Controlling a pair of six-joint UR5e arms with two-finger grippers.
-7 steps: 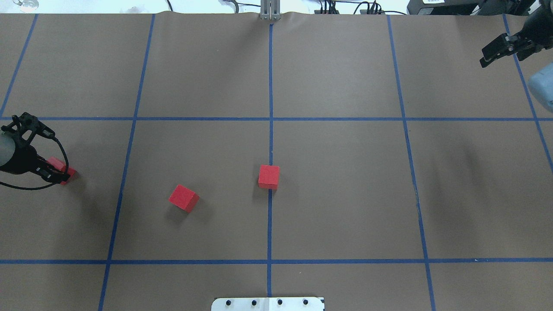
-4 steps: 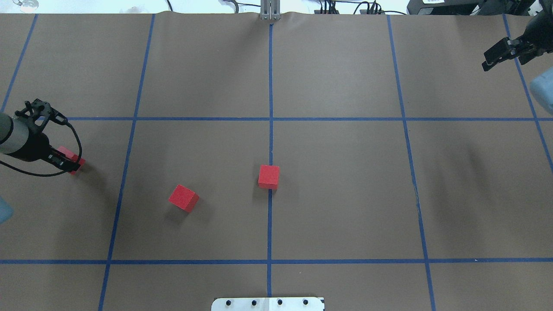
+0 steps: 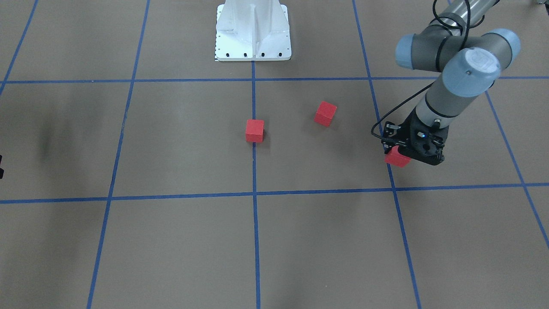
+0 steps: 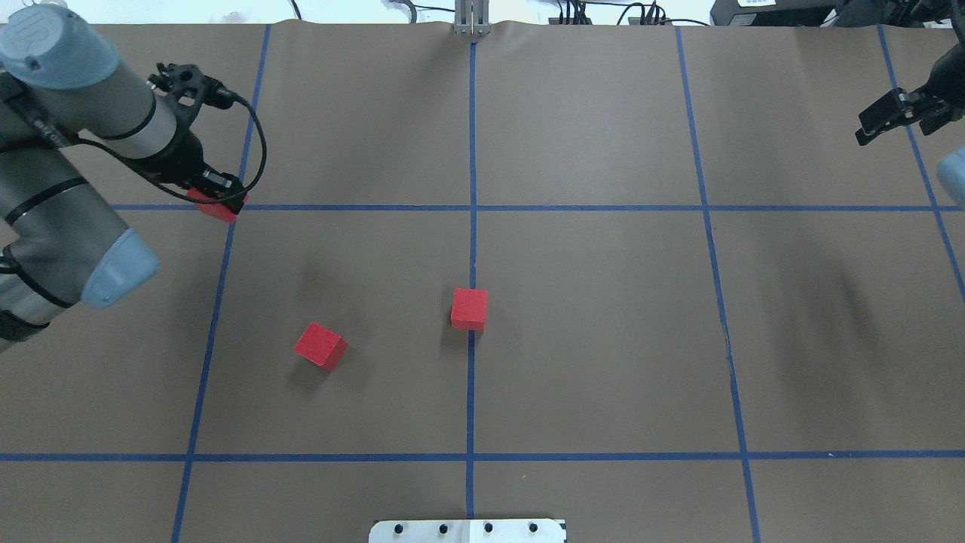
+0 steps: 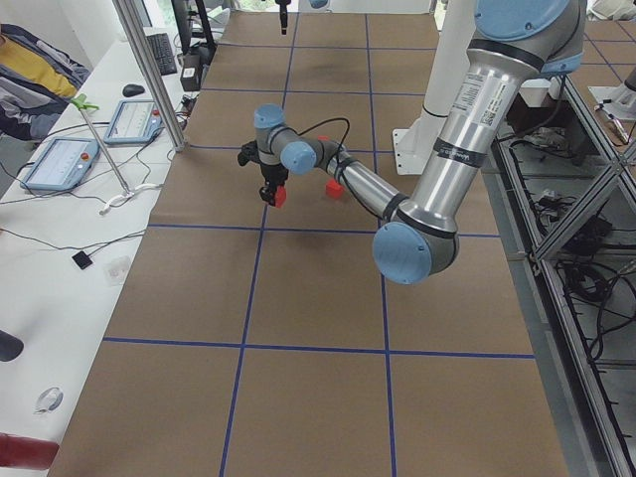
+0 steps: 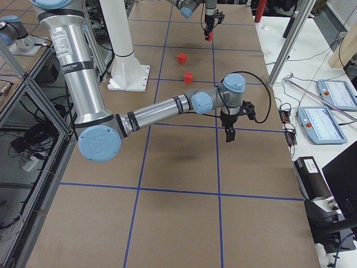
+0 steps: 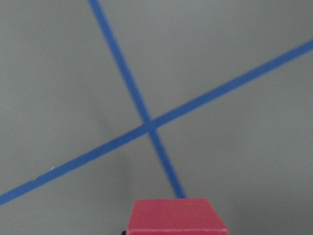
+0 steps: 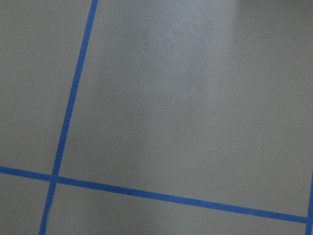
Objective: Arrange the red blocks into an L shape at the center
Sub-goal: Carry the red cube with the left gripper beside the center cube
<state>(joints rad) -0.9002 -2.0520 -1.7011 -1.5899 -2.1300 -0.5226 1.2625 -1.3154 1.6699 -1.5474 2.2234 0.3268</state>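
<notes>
Overhead exterior: left pincer (image 4: 220,194) grips red block (image 4: 213,211).

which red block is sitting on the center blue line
The square-on block straddling the central line; another block lies rotated off it, the third block hangs in the left gripper.

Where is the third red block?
On the overhead view's left, the block is gripped in the left claw, raised beside a blue tape line, left of the two loose blocks.

Silver arms (image 4: 45,204), pale-blue joint caps (image 4: 121,268) (black wrist cable (image 4: 264,151))
</notes>
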